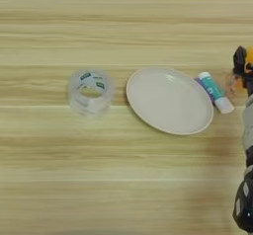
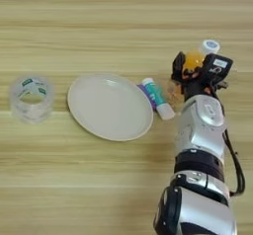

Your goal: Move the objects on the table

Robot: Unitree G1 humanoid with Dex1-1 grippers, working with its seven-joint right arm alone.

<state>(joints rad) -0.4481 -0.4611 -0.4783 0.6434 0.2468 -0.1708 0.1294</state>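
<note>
The orange-drink bottle (image 2: 197, 56), white cap (image 2: 210, 46) tilted up and away, sits clamped between the two black fingers of the robot's right gripper (image 2: 193, 68), at the right end of the bench (image 2: 123, 12). Whether the bottle's base touches the wood or hangs just above it cannot be told, since the gripper and silver forearm (image 2: 200, 125) cover it. The fingers close on the bottle's orange body below the cap, a hold that appears chosen to keep the narrow container from slipping.

The other objects lie in a loose row across the middle of the bench. A white-teal glue stick (image 2: 157, 97) lies on its side just beside the gripper, its far end close to the rim of the white oval plate (image 2: 109, 107), which holds nothing. Well apart to the left stands the clear tape roll (image 1: 91, 91), its green-white label facing up.

With the bottle already in hand, the empty plate looks a likely destination, though the task names none.
</note>
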